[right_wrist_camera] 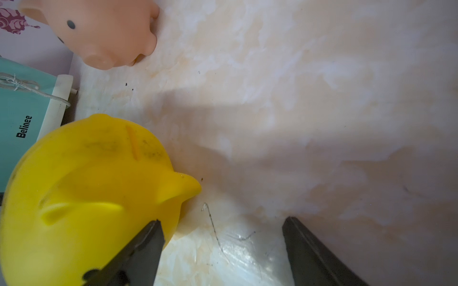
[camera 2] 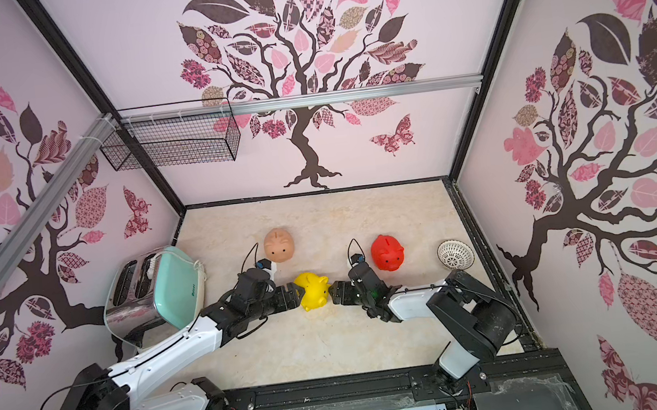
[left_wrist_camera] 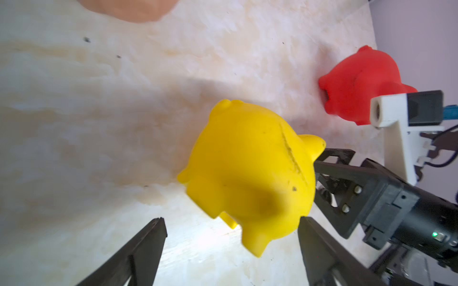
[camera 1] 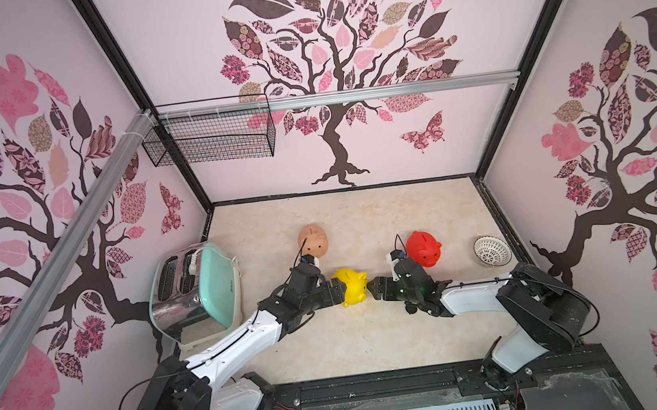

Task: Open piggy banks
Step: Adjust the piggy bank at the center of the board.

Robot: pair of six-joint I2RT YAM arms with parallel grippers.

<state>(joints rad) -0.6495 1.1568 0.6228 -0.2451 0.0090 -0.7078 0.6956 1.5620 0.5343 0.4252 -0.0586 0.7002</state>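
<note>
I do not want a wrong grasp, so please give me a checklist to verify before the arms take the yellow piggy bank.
1. Yellow piggy bank on the table between both grippers: ok.
2. Left gripper open, pig just ahead of its fingers: ok.
3. Right gripper open: ok.
4. Pig centred between the right gripper's jaws: not ok, it sits off to one side.
5. Belly plug in view: cannot tell, no view shows it.
6. Red piggy bank apart from the yellow one: ok.
</note>
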